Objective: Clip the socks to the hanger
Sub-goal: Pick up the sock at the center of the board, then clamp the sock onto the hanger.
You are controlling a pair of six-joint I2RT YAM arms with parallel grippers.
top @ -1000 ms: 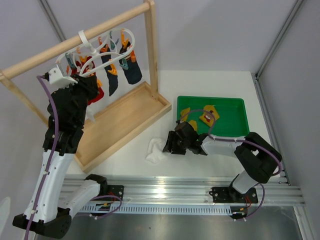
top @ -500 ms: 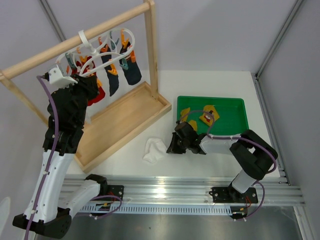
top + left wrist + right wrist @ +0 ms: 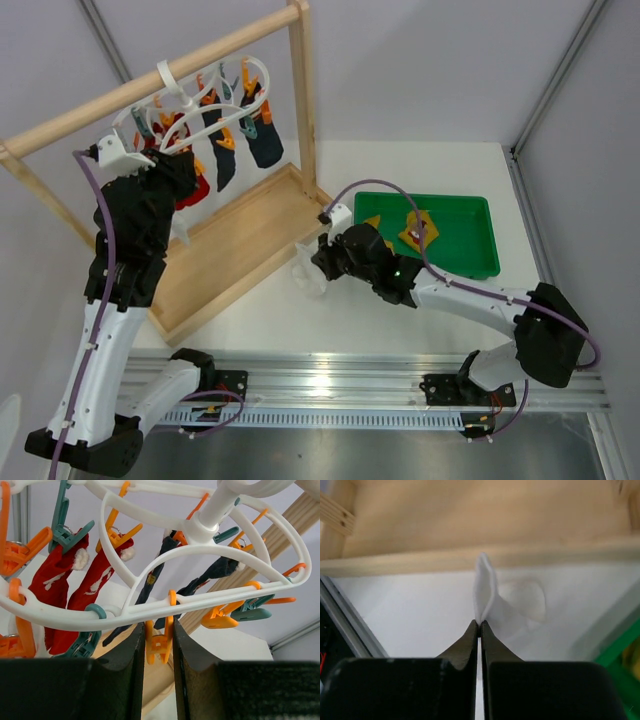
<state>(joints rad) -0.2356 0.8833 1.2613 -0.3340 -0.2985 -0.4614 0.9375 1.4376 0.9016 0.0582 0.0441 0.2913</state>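
- No readable text, label, brand or number is being displayed anywhere.
- Small white marks are being shown on the red socks (image 3: 42, 587), illegible.

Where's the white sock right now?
Top view, centre: the white sock is pinched in the right gripper, between the wooden rack's base and the green tray.
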